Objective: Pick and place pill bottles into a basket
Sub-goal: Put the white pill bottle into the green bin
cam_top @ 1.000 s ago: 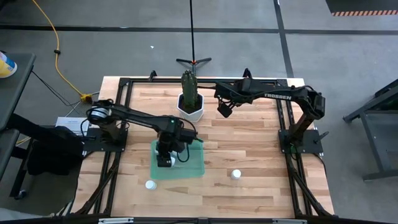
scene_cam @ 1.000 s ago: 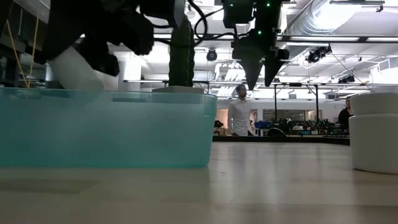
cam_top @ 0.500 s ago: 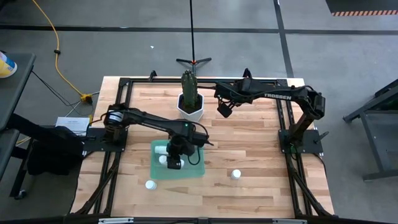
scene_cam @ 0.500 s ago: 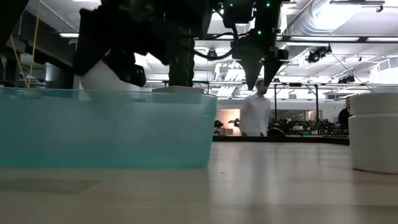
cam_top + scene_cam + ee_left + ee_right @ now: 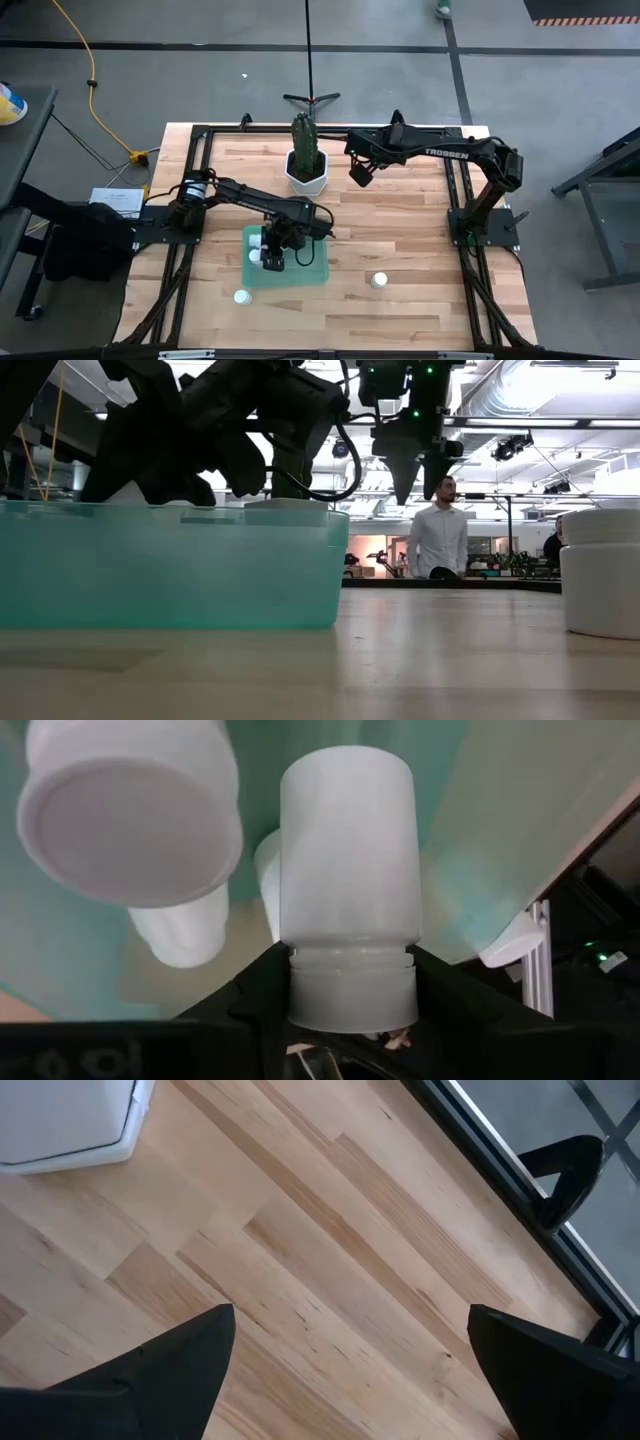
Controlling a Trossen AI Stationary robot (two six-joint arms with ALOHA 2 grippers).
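The basket (image 5: pixel 315 272) is a teal-green tray at the table's near middle; it fills the left of the low view (image 5: pixel 170 565). My left gripper (image 5: pixel 272 262) reaches down into it, shut on a white pill bottle (image 5: pixel 348 870). Other pill bottles lie in the basket beside it, one large in the wrist view (image 5: pixel 130 815), another below it (image 5: pixel 180 935). Two more bottles stand on the table, one near the basket's near left corner (image 5: pixel 241 297) and one to its right (image 5: pixel 379 281). My right gripper (image 5: pixel 358 175) hangs open high above the far table, over bare wood (image 5: pixel 330 1280). My left gripper pinches the bottle at its narrower cap end (image 5: pixel 350 992), one dark finger (image 5: pixel 255 995) on each side. The fingers slant steeply down into the basket and the bottle points on along them, its base end lowest. Whether the base touches the basket's floor I cannot tell.
A white hexagonal pot with a cactus (image 5: pixel 306 170) stands at the far middle of the table, close to my right gripper. The black frame (image 5: pixel 200 135) rims the table. A person (image 5: pixel 440 530) stands in the room beyond.
My left gripper has sunk with the bottle from above the basket's rim down inside it, tipping more steeply downward. In the low view the bottle has dropped behind the basket's wall. The grip has stayed shut on it.
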